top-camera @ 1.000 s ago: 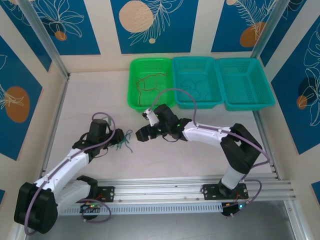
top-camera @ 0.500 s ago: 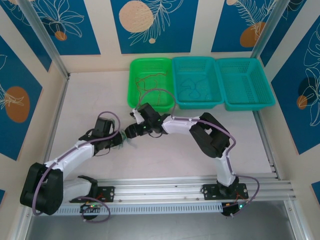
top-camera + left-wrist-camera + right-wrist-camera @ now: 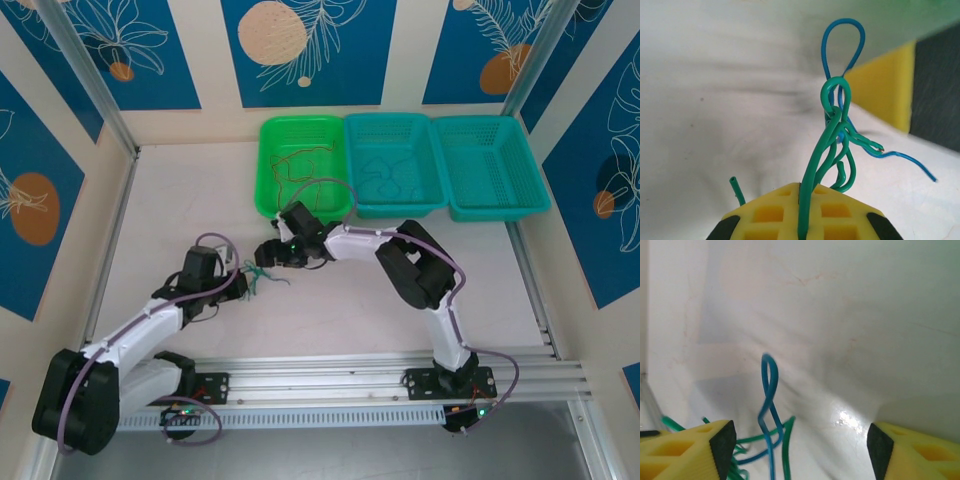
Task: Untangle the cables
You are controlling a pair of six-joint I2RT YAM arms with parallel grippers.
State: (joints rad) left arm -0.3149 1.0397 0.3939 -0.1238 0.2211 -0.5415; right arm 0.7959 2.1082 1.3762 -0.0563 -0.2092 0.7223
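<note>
The cables point(image 3: 264, 279) lie as a small green and blue tangle on the table between both grippers. My left gripper point(image 3: 240, 283) is shut on a green cable point(image 3: 821, 147), which runs up from between its yellow pads point(image 3: 801, 202) to a knot. A blue cable point(image 3: 842, 46) loops up out of that knot. My right gripper point(image 3: 268, 252) hangs open just beyond the tangle. In the right wrist view the blue loop point(image 3: 768, 390) and a green strand point(image 3: 786, 450) stand between its spread fingers point(image 3: 716, 441), nearer the left one. The right gripper point(image 3: 800, 445) touches neither.
Three baskets stand in a row at the back. The green basket point(image 3: 272, 150) holds a red-brown wire point(image 3: 300, 165). The middle teal basket point(image 3: 358, 140) holds a thin wire, and a further teal basket point(image 3: 495, 165) stands at the right. A yellow pad point(image 3: 885, 85) of the right gripper stands close behind the knot.
My left gripper has shut on the green cable. The right arm has come down and its open gripper now hangs low just beyond the tangle.
</note>
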